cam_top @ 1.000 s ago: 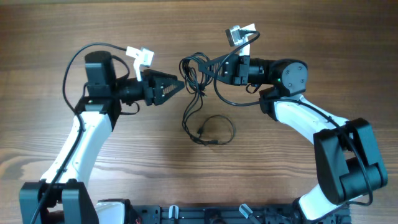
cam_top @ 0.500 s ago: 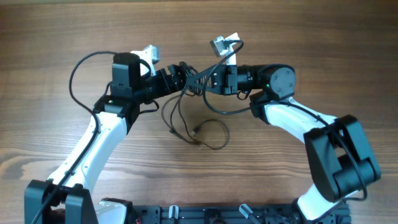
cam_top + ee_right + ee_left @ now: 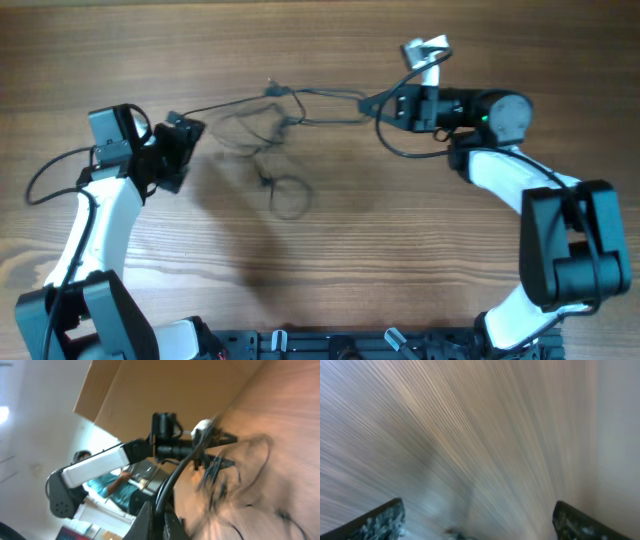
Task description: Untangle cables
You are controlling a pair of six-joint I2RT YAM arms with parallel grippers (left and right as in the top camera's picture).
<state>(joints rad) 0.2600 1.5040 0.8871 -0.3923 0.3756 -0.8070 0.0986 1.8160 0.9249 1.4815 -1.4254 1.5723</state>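
The cables [image 3: 287,121] are thin dark cords, motion-blurred and spread across the upper middle of the table. One loose loop [image 3: 288,196] lies below them. My right gripper [image 3: 373,103] is shut on a cable end, and the right wrist view shows a black cord [image 3: 172,480] pinched between its fingers [image 3: 159,520]. My left gripper [image 3: 190,150] sits far left, open. The blurred left wrist view shows its fingertips [image 3: 385,520] wide apart over bare wood. A thin strand runs from the bunch toward it; I cannot tell if they touch.
The table [image 3: 420,230] is brown wood. Thicker black arm cables hang beside each arm [image 3: 415,150]. In the right wrist view the left arm [image 3: 100,466] stands across from me, with a person in the background.
Both arms have pulled apart. The left gripper swung far left and opened, and the right gripper drew back right with its cable. The tangle has stretched out and shifted left.
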